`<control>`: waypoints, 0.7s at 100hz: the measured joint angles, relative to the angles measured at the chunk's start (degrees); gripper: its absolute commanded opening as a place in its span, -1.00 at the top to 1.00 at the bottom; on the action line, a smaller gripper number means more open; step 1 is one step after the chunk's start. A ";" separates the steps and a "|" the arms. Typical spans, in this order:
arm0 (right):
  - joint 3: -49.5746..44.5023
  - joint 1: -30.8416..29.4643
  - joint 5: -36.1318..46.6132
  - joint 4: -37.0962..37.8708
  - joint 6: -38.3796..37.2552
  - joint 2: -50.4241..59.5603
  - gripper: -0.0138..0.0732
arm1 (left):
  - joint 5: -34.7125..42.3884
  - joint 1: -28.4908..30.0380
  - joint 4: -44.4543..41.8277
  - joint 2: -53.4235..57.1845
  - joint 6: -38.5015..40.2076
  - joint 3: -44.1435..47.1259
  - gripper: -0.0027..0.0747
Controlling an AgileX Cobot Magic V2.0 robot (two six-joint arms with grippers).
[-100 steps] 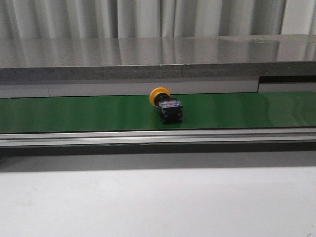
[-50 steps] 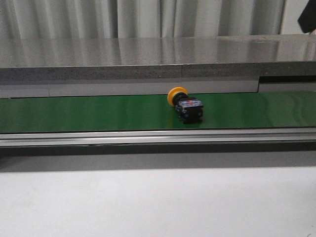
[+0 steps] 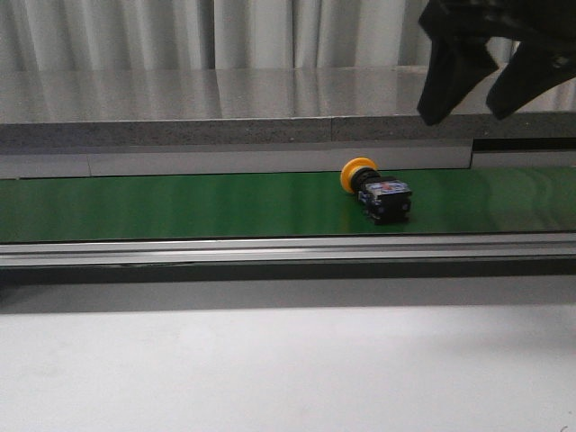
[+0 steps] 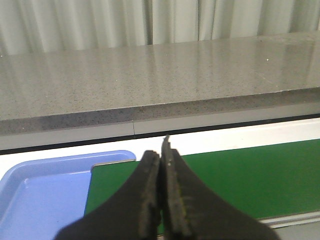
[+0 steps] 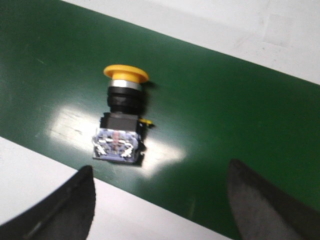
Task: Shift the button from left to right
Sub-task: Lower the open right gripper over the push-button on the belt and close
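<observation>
The button (image 3: pixel 376 191) lies on its side on the green belt (image 3: pixel 180 205), right of centre, its yellow cap pointing up-left and its dark body toward the front rail. My right gripper (image 3: pixel 463 112) hangs open above and to the right of it, touching nothing. In the right wrist view the button (image 5: pixel 122 120) lies beyond the open right gripper (image 5: pixel 161 169), nearer one finger than the other. My left gripper (image 4: pixel 162 150) is shut and empty on the near side of the belt. It does not show in the front view.
A blue tray (image 4: pixel 40 185) sits off the belt's left end. A grey stone ledge (image 3: pixel 270 108) runs behind the belt, with curtains beyond. A metal rail (image 3: pixel 270 250) borders the belt's front, and a white tabletop (image 3: pixel 270 369) lies nearer.
The button has travelled rightward along the belt, from about centre to right of centre. The right gripper has come down into the front view at the upper right.
</observation>
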State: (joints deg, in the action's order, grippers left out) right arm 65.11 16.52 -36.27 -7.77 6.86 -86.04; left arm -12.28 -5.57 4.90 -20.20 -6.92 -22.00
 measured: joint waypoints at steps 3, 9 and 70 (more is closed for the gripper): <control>0.52 0.24 0.10 0.00 0.04 -0.89 -0.58 | 0.00 0.00 0.00 0.00 0.00 0.00 0.98; 1.39 0.66 0.10 0.00 0.27 -2.79 -0.58 | 0.00 0.00 0.00 0.00 0.00 0.00 0.98; 2.62 0.81 1.18 0.28 0.48 -13.49 -0.14 | 0.00 0.00 0.00 0.00 0.00 0.00 0.98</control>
State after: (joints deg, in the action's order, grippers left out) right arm 67.73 17.33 -35.09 -7.49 7.34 -99.54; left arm -12.28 -5.57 4.90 -20.20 -6.92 -22.00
